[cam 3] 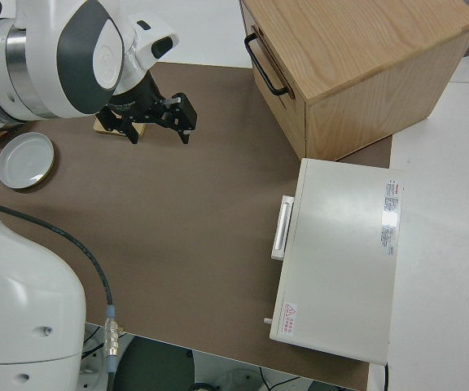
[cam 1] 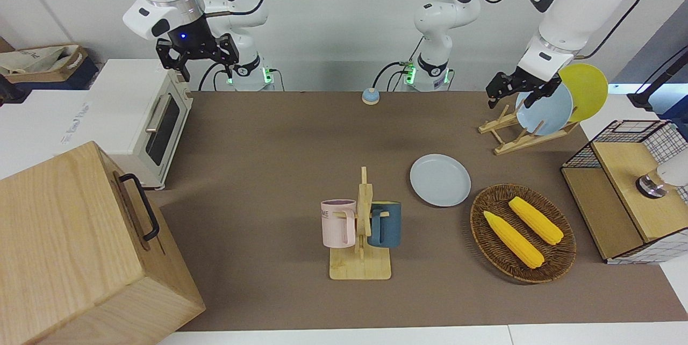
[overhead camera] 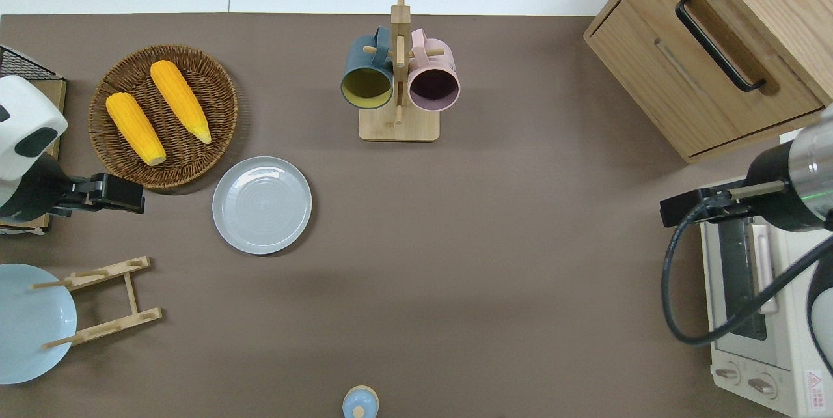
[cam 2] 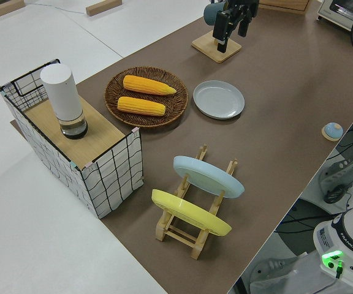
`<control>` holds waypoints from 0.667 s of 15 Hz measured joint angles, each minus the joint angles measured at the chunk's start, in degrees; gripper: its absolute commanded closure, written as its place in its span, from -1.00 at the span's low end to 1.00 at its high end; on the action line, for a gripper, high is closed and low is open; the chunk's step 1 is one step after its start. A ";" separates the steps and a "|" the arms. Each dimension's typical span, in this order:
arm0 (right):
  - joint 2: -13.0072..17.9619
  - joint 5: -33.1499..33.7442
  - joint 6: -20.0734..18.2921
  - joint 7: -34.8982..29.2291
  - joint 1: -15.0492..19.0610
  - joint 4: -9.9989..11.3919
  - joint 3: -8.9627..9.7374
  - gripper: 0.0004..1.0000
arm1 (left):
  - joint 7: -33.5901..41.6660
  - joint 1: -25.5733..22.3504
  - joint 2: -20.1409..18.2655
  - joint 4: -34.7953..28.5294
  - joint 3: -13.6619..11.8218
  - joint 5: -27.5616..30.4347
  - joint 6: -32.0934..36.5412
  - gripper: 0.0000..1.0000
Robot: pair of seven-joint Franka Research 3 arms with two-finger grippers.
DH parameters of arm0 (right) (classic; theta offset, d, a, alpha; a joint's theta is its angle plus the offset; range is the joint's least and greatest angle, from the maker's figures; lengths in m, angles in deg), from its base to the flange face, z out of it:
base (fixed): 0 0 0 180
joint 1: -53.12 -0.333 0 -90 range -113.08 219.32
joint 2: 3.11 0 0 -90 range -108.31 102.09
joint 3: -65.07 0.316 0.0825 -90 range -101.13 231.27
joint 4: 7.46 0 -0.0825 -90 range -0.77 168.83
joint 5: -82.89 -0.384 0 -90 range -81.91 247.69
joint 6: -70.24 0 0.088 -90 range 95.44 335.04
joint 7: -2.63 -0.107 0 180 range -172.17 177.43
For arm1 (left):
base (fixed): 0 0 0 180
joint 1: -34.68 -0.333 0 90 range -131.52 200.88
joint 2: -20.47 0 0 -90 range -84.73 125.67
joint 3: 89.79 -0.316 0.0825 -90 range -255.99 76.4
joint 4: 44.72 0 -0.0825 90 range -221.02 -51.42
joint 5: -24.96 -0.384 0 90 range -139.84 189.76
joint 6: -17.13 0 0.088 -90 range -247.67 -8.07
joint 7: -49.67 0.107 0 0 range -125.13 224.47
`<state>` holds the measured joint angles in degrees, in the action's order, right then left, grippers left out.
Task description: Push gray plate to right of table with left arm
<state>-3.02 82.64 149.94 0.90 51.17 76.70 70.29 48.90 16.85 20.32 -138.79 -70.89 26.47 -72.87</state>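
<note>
The wicker basket (overhead camera: pixel 215 79) holds two corn cobs (overhead camera: pixel 180 101). Just beside it, nearer the robots, the gray plate (overhead camera: pixel 261 205) lies empty on the table (overhead camera: pixel 494 236). The left gripper (overhead camera: pixel 114 193) hangs over the gray plate, fingers apart; the right arm is parked.

You have open brown table (overhead camera: pixel 494 262) running from the gray plate (overhead camera: pixel 261 205) toward the right arm's end. Hemming that plate in: the wicker basket (overhead camera: pixel 195 157) just beside it, the mug rack (overhead camera: pixel 398 125) toward the far edge, and the plate stand (overhead camera: pixel 125 270) near the left-end corner.
</note>
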 measured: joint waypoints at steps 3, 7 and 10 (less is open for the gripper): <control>0.00 0.00 0.00 0.00 0.00 0.00 0.00 -0.97 | -0.32 0.06 0.00 0.02 0.01 0.00 0.00 -0.97; 0.00 0.00 0.00 0.00 0.00 0.00 0.00 -0.97 | -0.80 0.38 -0.02 0.05 0.62 0.15 0.00 -0.97; 0.00 0.00 0.00 0.00 0.00 0.00 0.00 -0.97 | -1.10 0.40 -0.02 0.05 0.74 0.15 0.03 -0.97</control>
<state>-3.02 82.64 149.94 0.90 51.17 76.70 70.29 47.80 17.25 20.30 -138.74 -70.15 26.63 -72.84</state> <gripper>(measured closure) 0.013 0.013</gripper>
